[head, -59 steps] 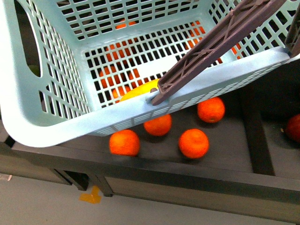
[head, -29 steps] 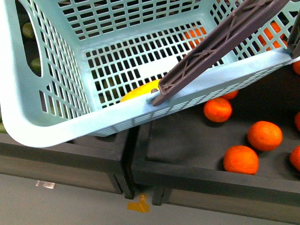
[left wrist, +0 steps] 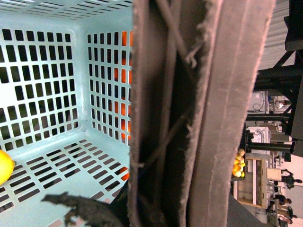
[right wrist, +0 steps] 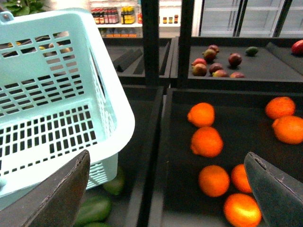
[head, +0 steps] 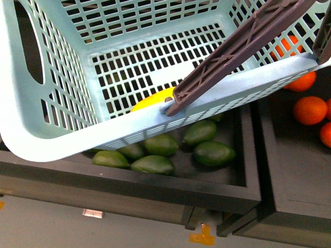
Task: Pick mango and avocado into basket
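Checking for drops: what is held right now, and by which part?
The basket, by its brown handle, apparently in the left gripper; right gripper open, empty.

Basket (head: 49,140) close in all 3 views

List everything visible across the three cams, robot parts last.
basket: one, light teal, lifted above the trays
handle: one clear, brown, rising from the basket's near rim
mango: one, yellow, inside the basket by its near wall
avocados: at least six, green, in the black tray under the basket
oranges: several, orange, next tray to the robot's right
dark red fruits: about seven, farther tray
trays: black, side by side
left gripper: appears shut on the handle
right gripper: open, empty, above where the two trays meet
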